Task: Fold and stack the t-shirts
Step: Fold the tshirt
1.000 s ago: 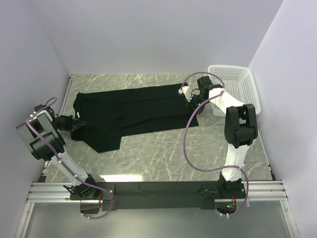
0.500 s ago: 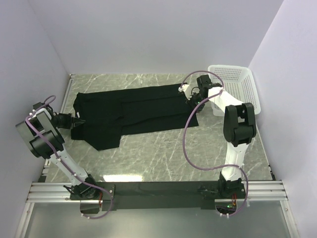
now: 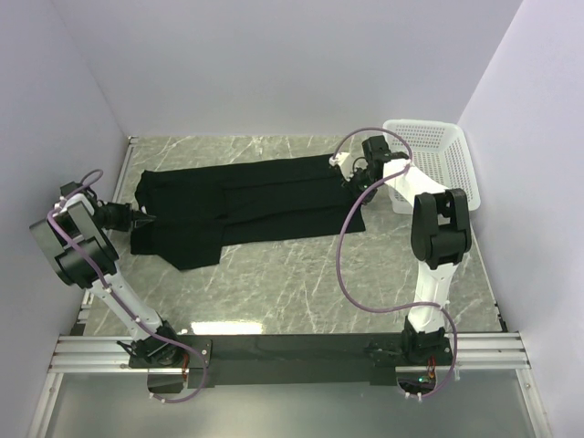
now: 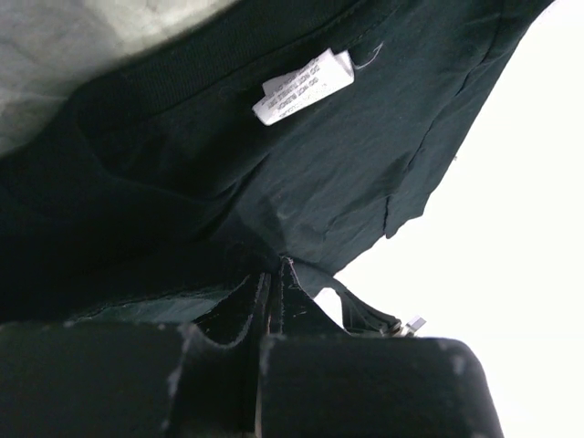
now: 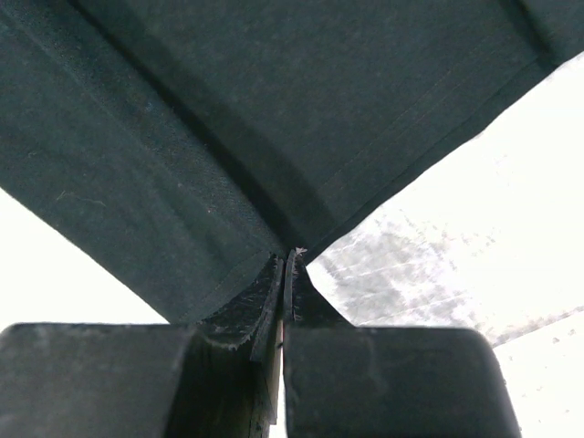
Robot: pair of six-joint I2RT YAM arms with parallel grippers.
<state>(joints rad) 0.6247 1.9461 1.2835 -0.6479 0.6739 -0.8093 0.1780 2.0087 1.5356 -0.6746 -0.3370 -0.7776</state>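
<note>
A black t-shirt (image 3: 255, 201) lies stretched sideways across the marble table (image 3: 301, 274), with a flap hanging toward the front at its left end. My left gripper (image 3: 149, 219) is shut on the shirt's left end. In the left wrist view the jaws (image 4: 275, 265) pinch black cloth (image 4: 182, 182) below a white label (image 4: 303, 87). My right gripper (image 3: 349, 176) is shut on the shirt's right end. In the right wrist view its jaws (image 5: 288, 257) clamp a hemmed edge of the cloth (image 5: 274, 109). No logo shows.
A white perforated basket (image 3: 429, 160) stands at the back right, just behind the right arm. Walls close the table on the left, back and right. Bare marble (image 5: 411, 265) shows beside the pinched edge.
My left gripper has moved slightly toward the back, pulling the shirt's left end and front flap with it. The right gripper has edged slightly toward the back.
</note>
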